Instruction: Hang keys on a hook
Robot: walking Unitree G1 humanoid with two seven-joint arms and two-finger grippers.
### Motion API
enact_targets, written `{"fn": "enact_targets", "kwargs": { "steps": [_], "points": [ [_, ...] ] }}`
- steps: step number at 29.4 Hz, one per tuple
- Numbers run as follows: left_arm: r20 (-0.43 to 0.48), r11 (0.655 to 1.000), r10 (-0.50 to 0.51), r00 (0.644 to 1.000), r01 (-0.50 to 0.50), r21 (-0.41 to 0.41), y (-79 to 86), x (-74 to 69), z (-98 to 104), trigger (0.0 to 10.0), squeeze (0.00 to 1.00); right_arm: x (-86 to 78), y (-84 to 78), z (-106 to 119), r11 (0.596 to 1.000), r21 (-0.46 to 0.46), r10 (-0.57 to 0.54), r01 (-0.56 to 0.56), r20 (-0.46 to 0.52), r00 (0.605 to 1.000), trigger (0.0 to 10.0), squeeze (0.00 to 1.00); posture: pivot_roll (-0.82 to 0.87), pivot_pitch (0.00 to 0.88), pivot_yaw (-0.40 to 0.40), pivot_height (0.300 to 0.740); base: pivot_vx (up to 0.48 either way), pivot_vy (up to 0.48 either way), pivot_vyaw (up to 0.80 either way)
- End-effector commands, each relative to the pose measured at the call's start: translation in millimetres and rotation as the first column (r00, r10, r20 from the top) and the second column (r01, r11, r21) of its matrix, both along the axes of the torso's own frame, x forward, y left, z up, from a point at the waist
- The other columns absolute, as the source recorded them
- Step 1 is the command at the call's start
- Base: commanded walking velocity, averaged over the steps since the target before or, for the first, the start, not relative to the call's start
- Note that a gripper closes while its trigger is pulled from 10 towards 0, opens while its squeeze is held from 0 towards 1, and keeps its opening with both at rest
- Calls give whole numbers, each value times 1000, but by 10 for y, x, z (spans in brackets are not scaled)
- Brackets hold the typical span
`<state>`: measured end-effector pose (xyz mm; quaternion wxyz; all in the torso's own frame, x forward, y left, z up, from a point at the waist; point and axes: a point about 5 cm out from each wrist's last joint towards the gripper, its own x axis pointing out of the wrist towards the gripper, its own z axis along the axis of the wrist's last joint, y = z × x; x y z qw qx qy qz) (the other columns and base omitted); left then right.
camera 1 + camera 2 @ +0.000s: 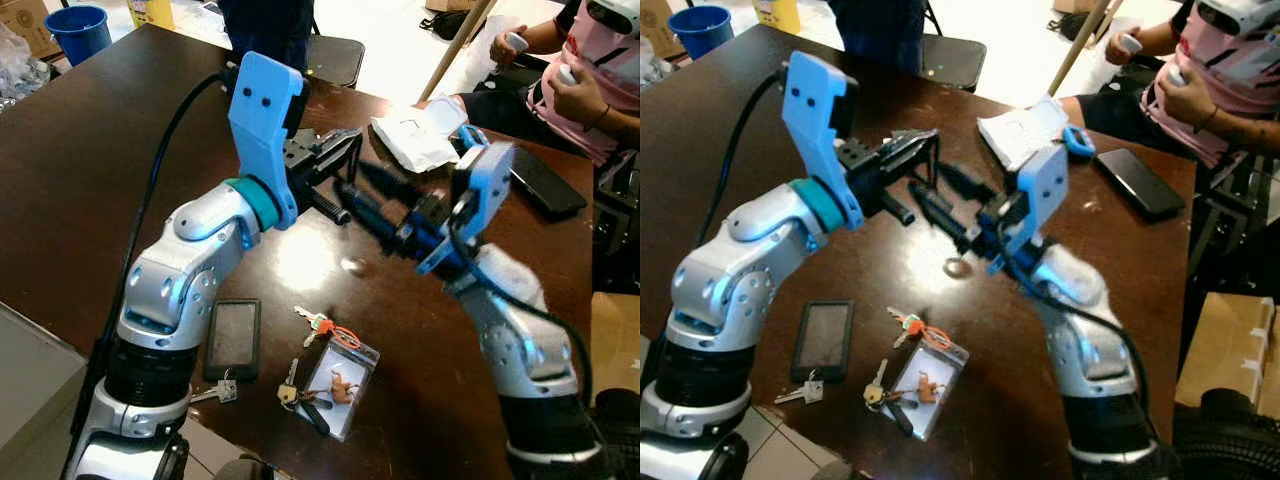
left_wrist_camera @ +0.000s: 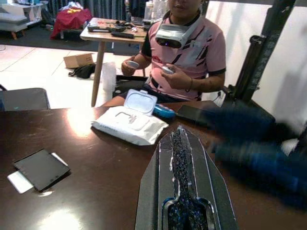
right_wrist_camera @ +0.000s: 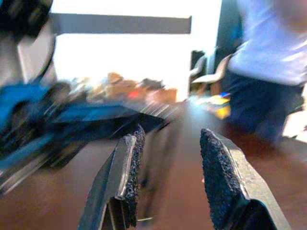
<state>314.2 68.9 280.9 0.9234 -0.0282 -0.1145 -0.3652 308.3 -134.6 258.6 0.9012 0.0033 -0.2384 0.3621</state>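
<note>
Left hand: the left hand (image 1: 345, 175) is raised above the counter (image 1: 90, 170), pointing toward the right arm; in the left wrist view its two fingers (image 2: 181, 158) lie pressed together on a thin black loop that hangs from their tips.
Right hand: the right hand (image 1: 940, 200) is also held up over the counter, its fingers reaching toward the left hand so that the two cross near mid-counter; in the right wrist view the pads (image 3: 218, 167) stand apart with a clear gap, holding nothing.
Keys: the keys (image 1: 310, 385) lie flat on the counter near its front edge, below both hands, touching a clear plastic card holder (image 1: 345, 380), with a dark phone (image 1: 232, 338) just beside them.
How they will handle: likely light, hard metal, loose on their ring, so they should dangle and swing once lifted; slippery against the polished top.
Where to grip: probably the ring or the orange loop (image 1: 343, 335), leaving an opening for a hook.
Long axis: the bunch runs roughly from the orange loop toward the front edge, keys splaying outward.
Hook: none can be made out.
</note>
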Motion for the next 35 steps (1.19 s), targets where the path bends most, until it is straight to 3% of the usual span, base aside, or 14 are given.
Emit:
{"fn": "enact_targets", "kwargs": {
  "steps": [1,13,25,31,35],
  "points": [
    [-20,1000,12,1000,-12,6,11,16,-49,10000,0,11,-34,-42,999,-13,-29,29,-8,1000,10000,0,22,81,60,740,0,0,0],
    [-25,999,37,999,-37,4,45,73,-36,10000,0,58,-162,-138,994,-46,-98,97,-28,995,10000,0,23,92,64,740,0,0,0],
    [-12,1000,21,1000,-21,-21,63,46,31,10000,0,236,-64,-198,990,-47,-138,136,-55,989,10000,0,37,93,58,740,0,0,0],
    [0,997,-72,997,72,-20,26,-55,23,10000,0,295,10,-180,993,-46,-116,113,-55,992,10000,0,40,94,50,740,0,0,0],
    [0,996,-83,997,83,-13,17,-83,-6,10000,0,300,28,-177,993,-48,-106,104,-54,993,10000,0,40,99,48,740,0,0,0]
  ]
}}
